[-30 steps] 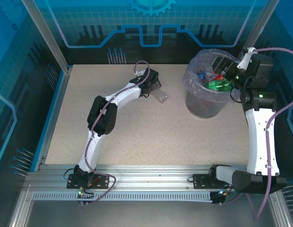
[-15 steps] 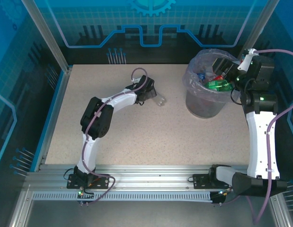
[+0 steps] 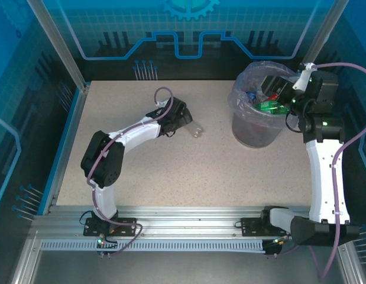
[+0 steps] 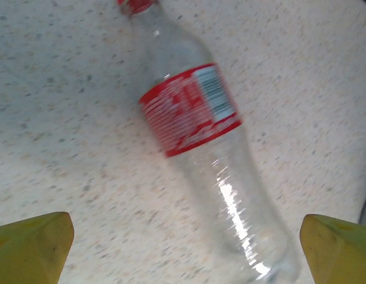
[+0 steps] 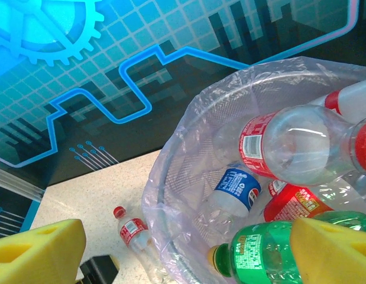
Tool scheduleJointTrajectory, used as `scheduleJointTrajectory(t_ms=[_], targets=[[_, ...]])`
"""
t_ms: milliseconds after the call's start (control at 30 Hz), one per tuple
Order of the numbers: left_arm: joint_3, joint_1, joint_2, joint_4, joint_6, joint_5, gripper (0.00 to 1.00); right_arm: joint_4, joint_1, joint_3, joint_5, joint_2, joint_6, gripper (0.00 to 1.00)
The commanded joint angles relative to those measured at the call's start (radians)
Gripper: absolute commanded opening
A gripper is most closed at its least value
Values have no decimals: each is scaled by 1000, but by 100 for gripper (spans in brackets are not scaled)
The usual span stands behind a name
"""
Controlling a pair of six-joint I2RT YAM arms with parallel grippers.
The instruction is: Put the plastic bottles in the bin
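I am pointing the wide-spread left gripper [image 4: 185, 242] at the clear red-labelled plastic bottle [image 4: 191, 112] lying at twelve o'clock, its long axis running eleven to five.

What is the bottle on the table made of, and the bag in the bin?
The bottle looks like clear, shiny plastic: the speckled table shows through it. The bag lining the bin seems thin plastic film, crinkled and see-through.

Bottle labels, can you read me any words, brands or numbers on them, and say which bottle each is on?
No text reads clearly.
Bottle on the table: red label, white print and a barcode, blurred.
Blue-labelled bottle in the bin: round emblem, lettering too small.
Green bottle: label print too small.
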Motion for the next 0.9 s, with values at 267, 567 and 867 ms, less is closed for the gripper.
scheduleJointTrajectory(t_ms=[267,567,867], targets=[[245,-12,307,-147,-102,-30,99,-11,18,15,-3,-1,-17,90],[12,-16,187,-2,-88,-26,92,-11,24,-1,-4,-2,-13,90],[-163,-16,12,59,22,-30,64,-25,45,-14,7,-14,-1,90]])
